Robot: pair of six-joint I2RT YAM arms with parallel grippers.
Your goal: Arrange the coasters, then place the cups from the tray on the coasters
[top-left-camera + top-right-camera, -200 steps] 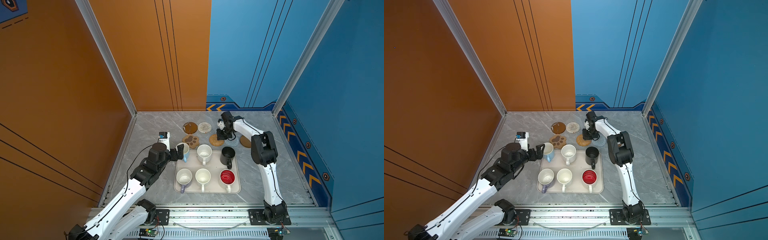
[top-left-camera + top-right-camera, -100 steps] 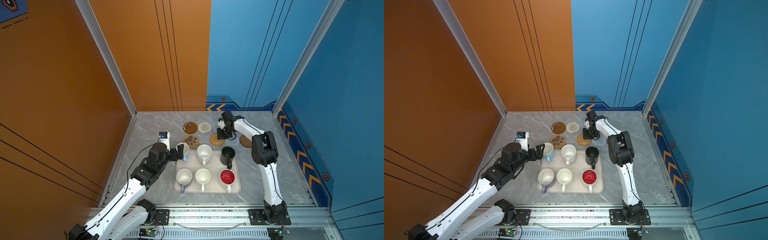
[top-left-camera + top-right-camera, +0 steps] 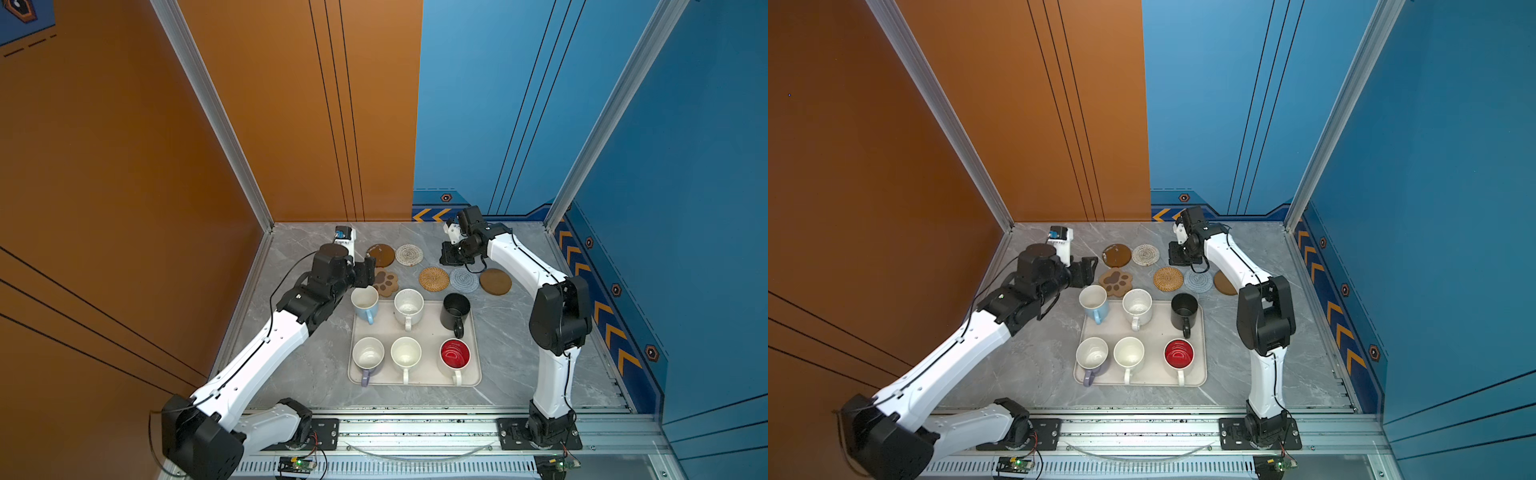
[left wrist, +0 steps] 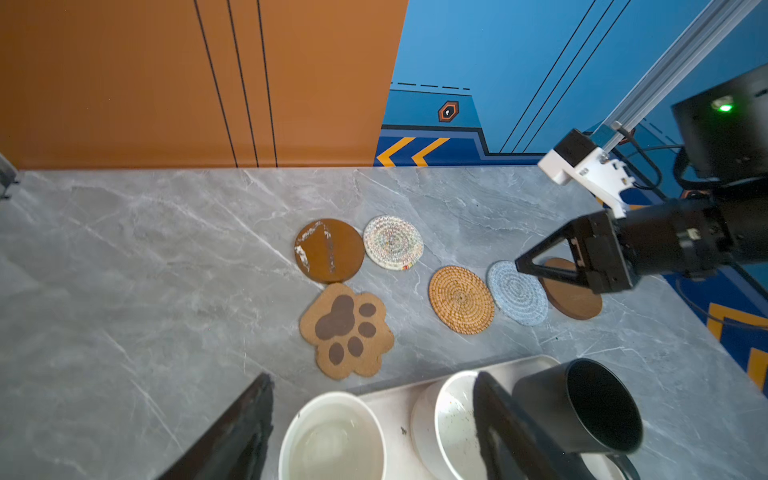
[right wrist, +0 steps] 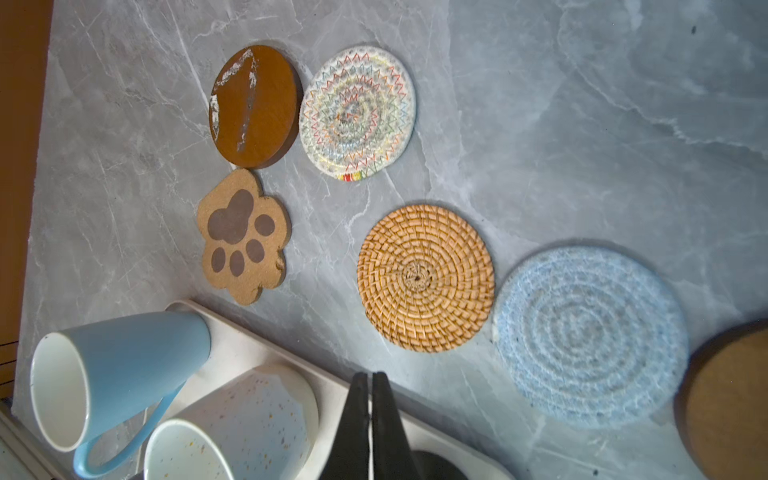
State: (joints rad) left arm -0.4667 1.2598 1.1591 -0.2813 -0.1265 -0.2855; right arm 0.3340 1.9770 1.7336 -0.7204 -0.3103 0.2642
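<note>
Since a second ago my left gripper had shifted away from the side of the light-blue mug, toward the back, and hung beside the paw coaster, fingers spread and pinching nothing. Nearest stood the cream tray with all six cups on it: the lilac mug, white mug and red-lined mug in the near row, and the light-blue mug, speckled white mug and black mug in the far row. Beyond the tray, on the grey marbled table, the paw coaster, rattan coaster, grey-blue coaster and plain brown disc lay in a line. Farther back a scuffed brown disc lay edge to edge with the white woven coaster. My right gripper hovered just behind the rattan and grey-blue coasters, fingers pressed together, empty.
</note>
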